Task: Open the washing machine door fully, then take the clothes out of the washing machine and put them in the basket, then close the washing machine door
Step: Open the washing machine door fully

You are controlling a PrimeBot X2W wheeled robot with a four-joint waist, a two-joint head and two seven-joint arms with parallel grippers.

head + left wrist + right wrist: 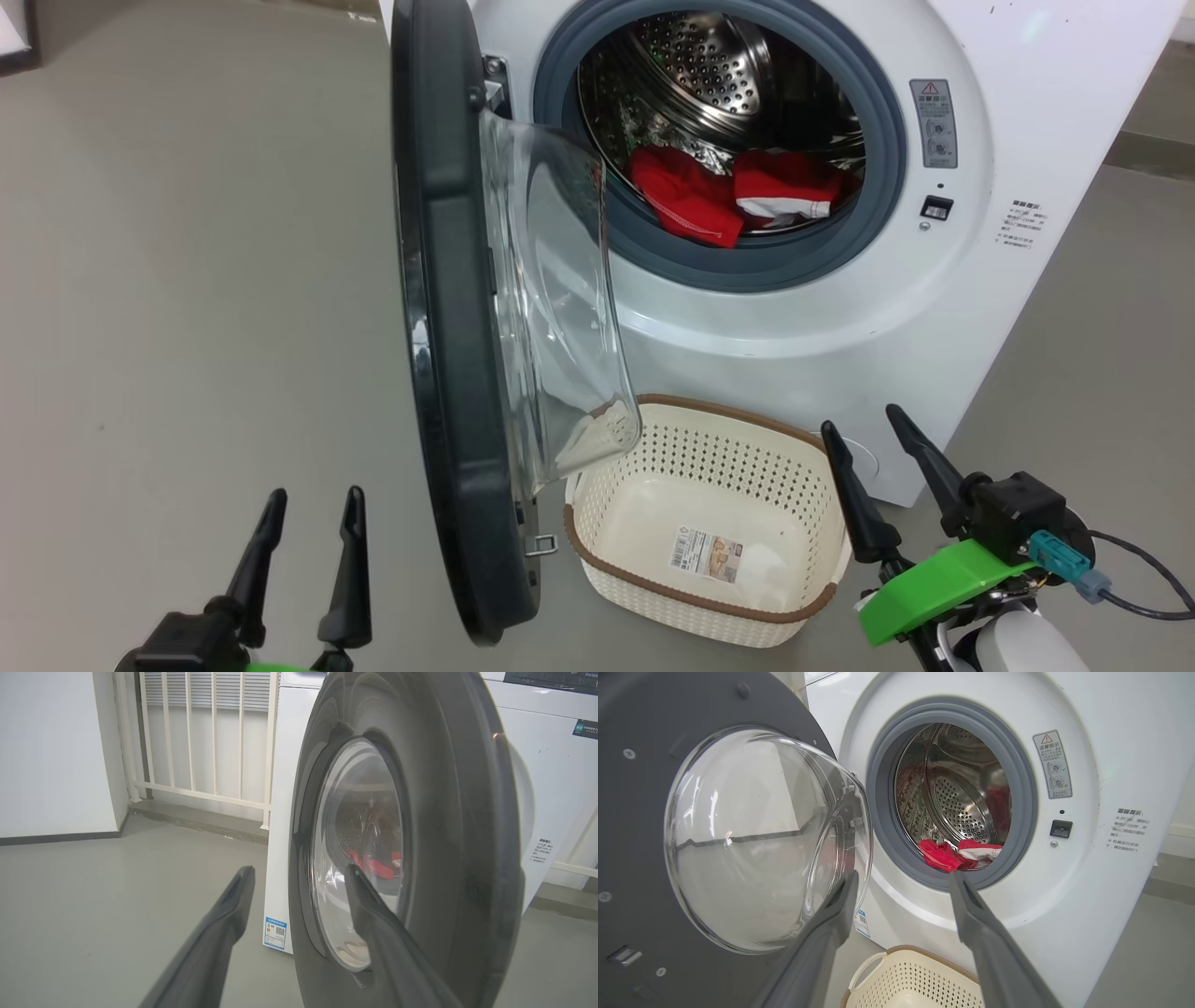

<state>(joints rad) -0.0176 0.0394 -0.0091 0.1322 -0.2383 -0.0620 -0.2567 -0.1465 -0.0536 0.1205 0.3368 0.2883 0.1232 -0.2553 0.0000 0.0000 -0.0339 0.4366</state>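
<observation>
Red clothes lie in the washing machine drum; the basket bears a paper label; left gripper and right gripper gape.

Gloss, steel, rubber and cloth around the open machine.

The washing machine door had a glossy black plastic rim on its outer side, a matt grey inner face, and a smooth, clear glass bowl. The washing machine had a smooth white casing with a faint sheen. Its drum was bright perforated steel, ringed by a matt grey rubber gasket. The clothes were soft red cloth with white trim. The basket was cream perforated plastic with a brown woven-look rim and a paper label. The floor looked smooth, matt grey.
</observation>
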